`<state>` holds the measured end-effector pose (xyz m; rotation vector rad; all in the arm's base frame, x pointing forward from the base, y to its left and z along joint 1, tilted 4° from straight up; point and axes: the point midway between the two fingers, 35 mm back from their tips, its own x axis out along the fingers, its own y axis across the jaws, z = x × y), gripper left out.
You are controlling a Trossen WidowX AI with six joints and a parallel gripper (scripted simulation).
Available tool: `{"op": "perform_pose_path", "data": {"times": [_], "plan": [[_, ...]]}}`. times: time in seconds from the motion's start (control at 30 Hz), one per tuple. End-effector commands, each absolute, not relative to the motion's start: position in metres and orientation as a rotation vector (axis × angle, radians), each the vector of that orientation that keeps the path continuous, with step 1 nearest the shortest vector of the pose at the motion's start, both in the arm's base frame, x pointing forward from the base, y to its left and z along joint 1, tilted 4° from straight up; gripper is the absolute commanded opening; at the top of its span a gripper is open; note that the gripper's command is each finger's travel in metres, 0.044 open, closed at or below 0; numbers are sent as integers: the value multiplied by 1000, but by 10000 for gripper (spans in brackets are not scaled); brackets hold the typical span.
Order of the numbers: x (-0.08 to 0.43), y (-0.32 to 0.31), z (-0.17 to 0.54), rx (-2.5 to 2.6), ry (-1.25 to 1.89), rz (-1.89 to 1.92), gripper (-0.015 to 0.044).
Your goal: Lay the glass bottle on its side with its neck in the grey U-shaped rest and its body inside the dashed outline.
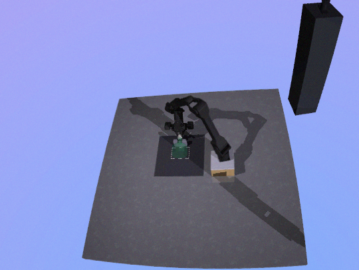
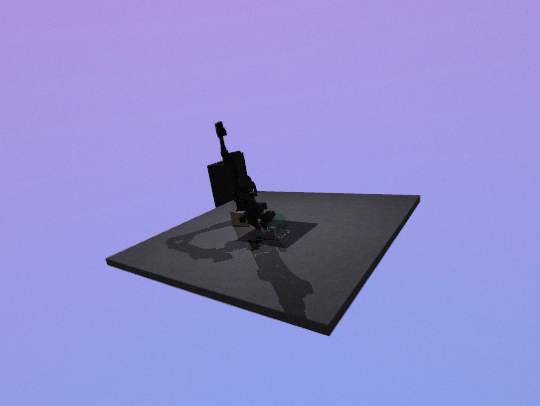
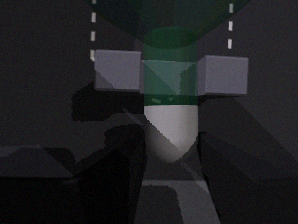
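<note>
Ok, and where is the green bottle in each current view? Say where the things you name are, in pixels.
Top: the bottle (image 1: 180,153) is just below centre.
Exterior: near centre, faint, right of the claw (image 2: 265,230).
Wrist: top centre, neck pointing down the picture.
Shared landmark: the dashed outline (image 1: 171,153) (image 2: 286,236) (image 3: 230,26).

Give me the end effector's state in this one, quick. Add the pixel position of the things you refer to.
End effector (image 1: 179,135) (image 3: 170,139): closed on the glass bottle (image 1: 180,153) (image 2: 277,220) (image 3: 171,45), at its pale neck end.

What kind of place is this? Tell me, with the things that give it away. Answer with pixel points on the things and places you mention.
Probably a robot test bench: an arm (image 1: 207,120) (image 2: 243,185) over a grey table (image 1: 149,216) (image 2: 200,270), a dashed outline (image 1: 171,153) marked on a dark mat (image 1: 196,166) (image 2: 300,232), and a U-shaped rest (image 3: 118,71).
</note>
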<state>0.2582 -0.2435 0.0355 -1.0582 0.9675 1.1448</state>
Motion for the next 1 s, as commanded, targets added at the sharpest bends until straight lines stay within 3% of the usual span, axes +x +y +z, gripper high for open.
{"op": "perform_pose_path", "data": {"times": [0.0, 0.27, 0.67, 0.97], "plan": [[258, -243, 36, -1057, 967, 1146, 121], [258, -243, 36, -1057, 967, 1146, 121], [258, -243, 36, -1057, 967, 1146, 436], [260, -228, 94, -1176, 1287, 1026, 440]]}}
